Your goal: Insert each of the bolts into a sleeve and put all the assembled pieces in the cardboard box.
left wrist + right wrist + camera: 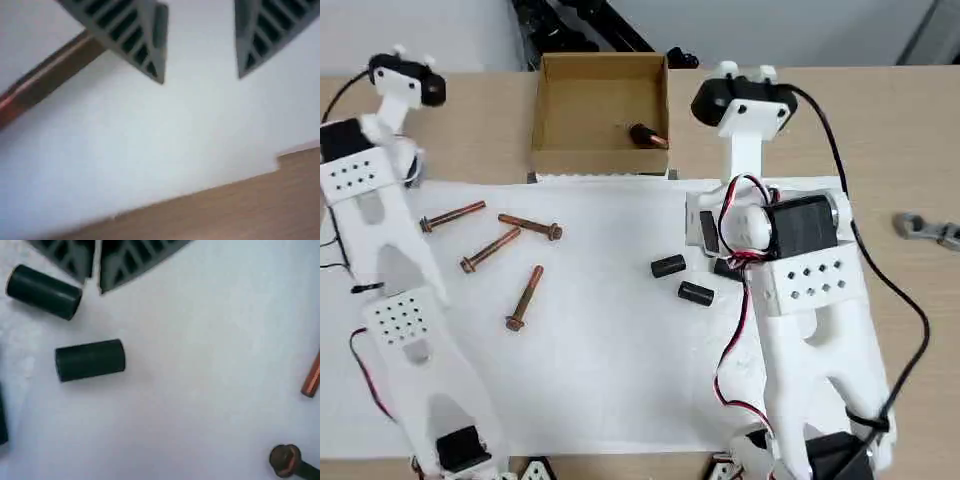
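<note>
Four copper bolts lie on the white sheet (600, 370): one (452, 216) at the left, two (530, 227) (490, 250) near it, and one (524, 298) lower down. Two black sleeves (668, 266) (696, 294) lie right of centre. One assembled piece (647, 136) rests in the cardboard box (548, 110). My left gripper (200, 77) hangs open just over the sheet's left edge, beside a bolt (45, 75). My right gripper (96, 284) is shut and holds nothing, close to one sleeve (44, 285), with another sleeve (90, 360) a little farther off.
A metal wrench (925, 230) lies on the bare wood at the far right. The right arm (800, 270) covers the sheet's right side and a third sleeve (725, 266) partly. The sheet's lower middle is open room.
</note>
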Available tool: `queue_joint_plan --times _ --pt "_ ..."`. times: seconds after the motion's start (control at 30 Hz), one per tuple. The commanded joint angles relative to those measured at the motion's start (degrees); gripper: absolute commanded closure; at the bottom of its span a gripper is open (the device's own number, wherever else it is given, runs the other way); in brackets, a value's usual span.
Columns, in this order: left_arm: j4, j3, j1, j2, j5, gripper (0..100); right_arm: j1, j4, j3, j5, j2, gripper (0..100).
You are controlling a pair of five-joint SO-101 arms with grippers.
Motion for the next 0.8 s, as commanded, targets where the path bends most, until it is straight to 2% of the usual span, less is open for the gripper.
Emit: queue_joint_plan --times 0.0,0.23,0.53,0.77 --pt "1.32 3.21 -0.09 -0.88 -7.21 91 -0.57 -0.75 -0.35 -0.79 -2.15 99.4" --pt "1.41 16.04 3.43 -4.92 -8.00 91 -0.57 -0.66 -0.35 -0.79 -2.68 99.4" --pt "1.41 40.13 4.31 -30.33 -8.62 91 -0.57 -0.75 -0.18 -0.62 -7.60 99.4" --pt "1.41 51.82 4.48 -45.98 -10.46 91 -0.57 -0.66 -0.18 -0.62 -7.87 99.4"
